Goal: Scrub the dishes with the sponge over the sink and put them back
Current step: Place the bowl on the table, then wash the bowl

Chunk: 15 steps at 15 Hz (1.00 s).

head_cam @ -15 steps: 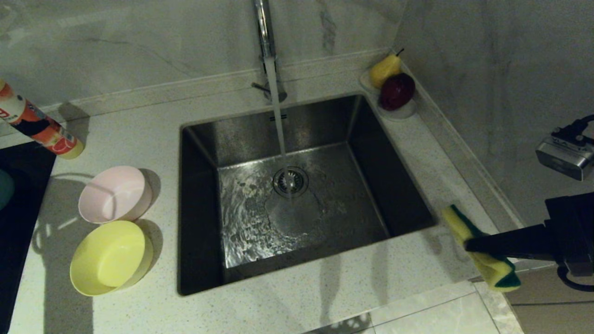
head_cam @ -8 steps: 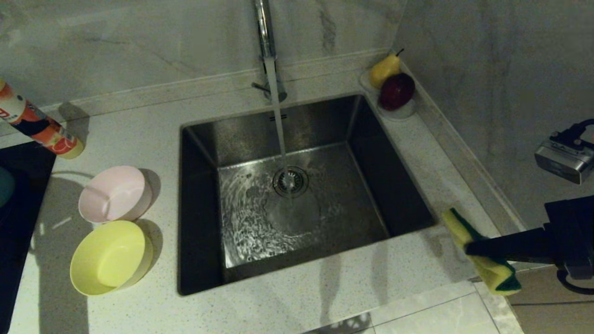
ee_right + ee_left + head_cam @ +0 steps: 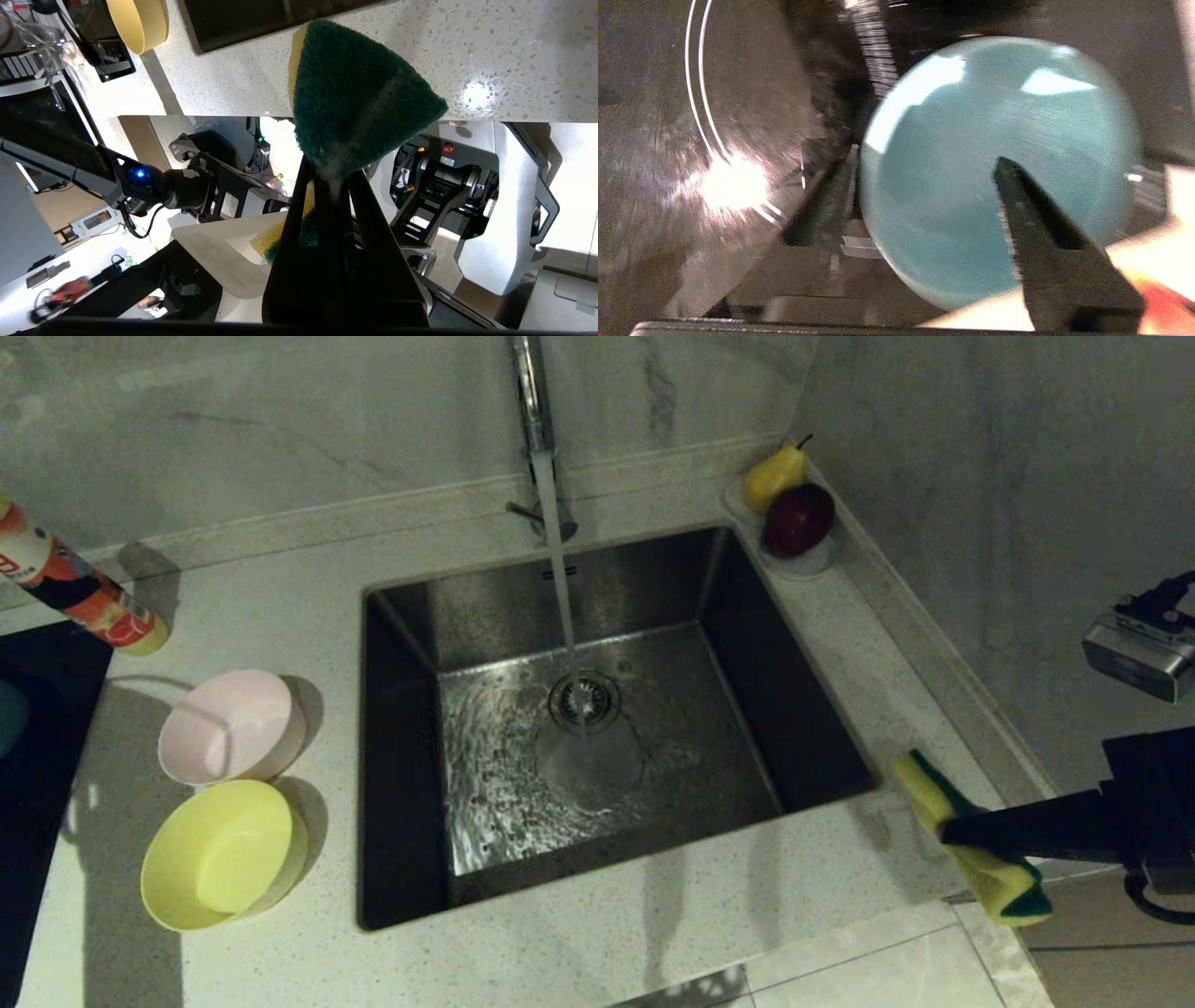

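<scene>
The sponge (image 3: 971,840) is sitting pinched in the right gripper (image 3: 952,828), jaws pressed together on its middle – green scouring face and yellow foam sticking out above and below the fingers, hanging over the counter (image 3: 653,924) edge, just off the sink's (image 3: 616,737) near right corner. In the right wrist view the sponge (image 3: 355,98) is fanning out past the fingertips w/ speckled counter behind it. Well away from that gripper, across the sink, the pink bowl (image 3: 229,726) and yellow bowl (image 3: 222,855) are standing upright, touching or nearly so. Water is running from the tap (image 3: 532,420) onto the drain strainer (image 3: 584,700). The left gripper is not showing in the head view; its wrist cam is showing one dark finger (image 3: 1045,242) in front of the blue bowl (image 3: 971,163), right beside it – cannot tell if its jaws are spread or closed, or if it's touching the bowl.
</scene>
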Motion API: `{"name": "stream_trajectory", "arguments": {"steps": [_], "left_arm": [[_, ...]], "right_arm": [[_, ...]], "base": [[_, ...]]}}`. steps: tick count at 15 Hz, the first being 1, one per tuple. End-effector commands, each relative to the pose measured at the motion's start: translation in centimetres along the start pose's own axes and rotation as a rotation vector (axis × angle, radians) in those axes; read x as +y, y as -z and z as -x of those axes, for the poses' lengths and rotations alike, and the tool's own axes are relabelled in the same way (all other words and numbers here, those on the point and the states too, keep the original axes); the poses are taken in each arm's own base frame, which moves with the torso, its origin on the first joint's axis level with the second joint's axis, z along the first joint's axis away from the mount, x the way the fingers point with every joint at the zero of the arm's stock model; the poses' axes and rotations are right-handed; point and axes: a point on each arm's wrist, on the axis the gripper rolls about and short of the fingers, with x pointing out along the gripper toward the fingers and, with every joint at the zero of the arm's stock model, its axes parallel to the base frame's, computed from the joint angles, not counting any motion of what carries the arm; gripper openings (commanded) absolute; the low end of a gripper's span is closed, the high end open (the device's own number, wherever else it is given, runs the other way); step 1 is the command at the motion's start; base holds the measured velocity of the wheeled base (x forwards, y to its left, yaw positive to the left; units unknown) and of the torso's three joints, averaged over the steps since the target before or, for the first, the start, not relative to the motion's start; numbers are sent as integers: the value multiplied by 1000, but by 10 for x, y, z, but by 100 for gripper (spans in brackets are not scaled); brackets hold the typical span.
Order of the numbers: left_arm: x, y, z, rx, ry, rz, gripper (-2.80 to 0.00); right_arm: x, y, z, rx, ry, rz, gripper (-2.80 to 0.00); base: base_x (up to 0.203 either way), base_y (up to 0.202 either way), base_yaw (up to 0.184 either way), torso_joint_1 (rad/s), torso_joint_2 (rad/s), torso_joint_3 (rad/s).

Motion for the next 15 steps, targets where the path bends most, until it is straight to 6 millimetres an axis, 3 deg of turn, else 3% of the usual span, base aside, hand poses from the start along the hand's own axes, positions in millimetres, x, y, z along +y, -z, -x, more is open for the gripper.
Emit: {"name": "stream_trajectory", "arguments": {"steps": [1, 5, 6, 11, 15], "left_arm": [[-16, -3, 47, -55, 66, -16, 0], [-26, -3, 88, -88, 93, -59, 0], [-27, -1, 100, -96, 102, -72, -280], [-43, 39, 158, -29, 168, -279, -280], [-27, 81, 183, 70, 177, -535, -280]], "right_arm": [[0, 0, 0, 4, -1, -4, -280], [3, 0, 5, -13, -11, 6, -280], [2, 1, 5, -14, -8, 4, -280], [0, 2, 5, -10, 3, -3, -280], [0, 1, 6, -17, 6, -6, -280]], "base": [[0, 0, 0, 0, 0, 0], [0, 0, 0, 0, 0, 0], [0, 0, 0, 0, 0, 0], [0, 0, 0, 0, 0, 0], [0, 0, 0, 0, 0, 0]]}}
